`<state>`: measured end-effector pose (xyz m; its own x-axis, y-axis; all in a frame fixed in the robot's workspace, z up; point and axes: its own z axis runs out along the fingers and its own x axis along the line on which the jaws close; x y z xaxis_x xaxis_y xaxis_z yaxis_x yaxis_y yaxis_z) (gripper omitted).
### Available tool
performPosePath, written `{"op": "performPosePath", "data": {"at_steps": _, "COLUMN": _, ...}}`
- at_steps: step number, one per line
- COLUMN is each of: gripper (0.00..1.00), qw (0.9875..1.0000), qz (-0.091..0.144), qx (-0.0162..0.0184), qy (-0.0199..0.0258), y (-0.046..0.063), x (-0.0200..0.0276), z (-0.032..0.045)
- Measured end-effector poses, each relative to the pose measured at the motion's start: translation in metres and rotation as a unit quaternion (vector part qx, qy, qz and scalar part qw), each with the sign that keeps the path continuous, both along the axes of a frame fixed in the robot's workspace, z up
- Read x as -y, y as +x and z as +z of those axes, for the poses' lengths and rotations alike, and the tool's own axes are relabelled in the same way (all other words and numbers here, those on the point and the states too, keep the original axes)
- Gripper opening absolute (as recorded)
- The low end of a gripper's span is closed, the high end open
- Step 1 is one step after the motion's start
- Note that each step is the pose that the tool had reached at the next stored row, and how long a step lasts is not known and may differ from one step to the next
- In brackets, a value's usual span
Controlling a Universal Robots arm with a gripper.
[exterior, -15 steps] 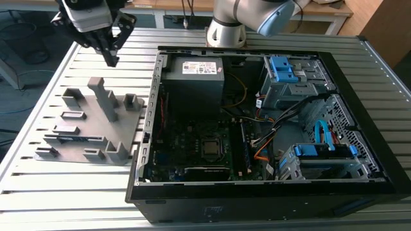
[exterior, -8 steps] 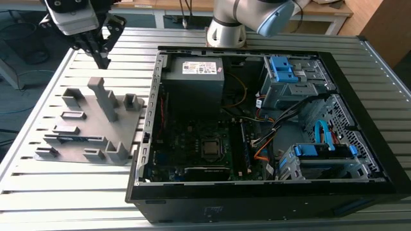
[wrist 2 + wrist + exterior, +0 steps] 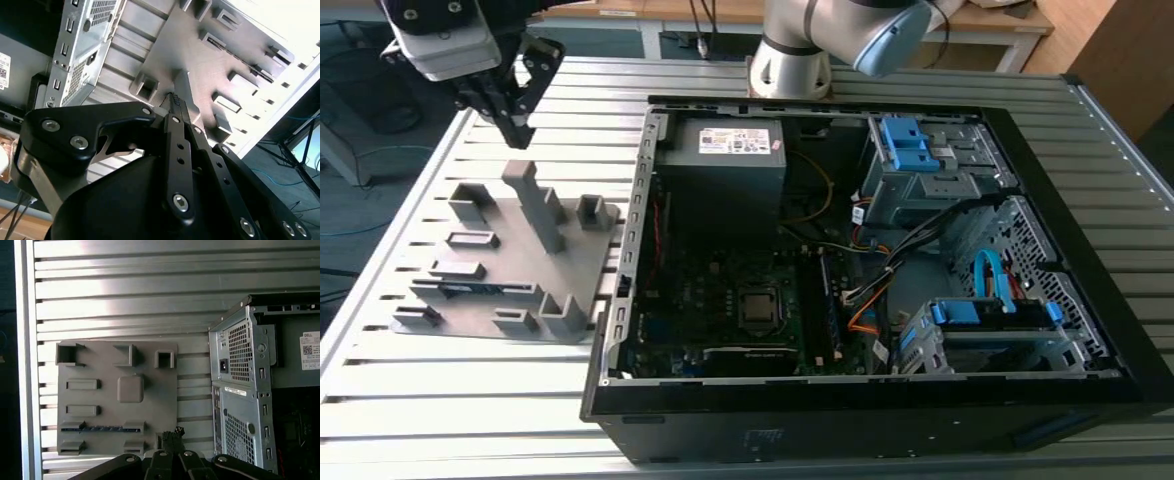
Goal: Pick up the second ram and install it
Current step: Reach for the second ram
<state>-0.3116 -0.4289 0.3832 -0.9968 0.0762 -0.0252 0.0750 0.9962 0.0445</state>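
The second ram (image 3: 478,288) is a slim blue-green stick lying on edge between two low blocks of the grey holder plate (image 3: 507,315), at the exterior view's left. In the first wrist view the second ram (image 3: 102,429) shows as a dark strip with small chips across the plate (image 3: 150,415). My gripper (image 3: 518,135) hangs high above the plate's far end, well clear of the stick, fingers shut with nothing between them. Its closed tips (image 3: 173,433) point down toward the plate (image 3: 200,65), as does the gripper (image 3: 175,99) in the second wrist view.
The open computer case (image 3: 627,300) stands just beside the plate on the exterior view's right, with motherboard (image 3: 720,300), power supply (image 3: 720,160) and blue drive bays (image 3: 907,145) inside. A tall grey post (image 3: 534,205) rises from the plate. The slatted metal table (image 3: 454,410) lies around both.
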Motion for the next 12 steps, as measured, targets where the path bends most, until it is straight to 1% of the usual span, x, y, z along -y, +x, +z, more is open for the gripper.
{"op": "performPosePath", "data": {"at_steps": 5, "gripper": 0.1, "qw": 1.0, "qz": 0.0, "qx": 0.0, "qy": -0.0001, "y": -0.007, "x": 0.0032, "z": -0.0013}}
{"op": "performPosePath", "data": {"at_steps": 6, "gripper": 0.1, "qw": 1.0, "qz": 0.0, "qx": 0.0, "qy": 0.0, "y": -0.019, "x": 0.009, "z": -0.007}}
{"op": "performPosePath", "data": {"at_steps": 7, "gripper": 0.1, "qw": 1.0, "qz": 0.0, "qx": 0.0, "qy": 0.0, "y": -0.021, "x": 0.0106, "z": -0.0097}}
{"op": "performPosePath", "data": {"at_steps": 12, "gripper": 0.1, "qw": 1.0, "qz": 0.0, "qx": 0.0, "qy": 0.0, "y": -0.023, "x": 0.0143, "z": -0.0168}}
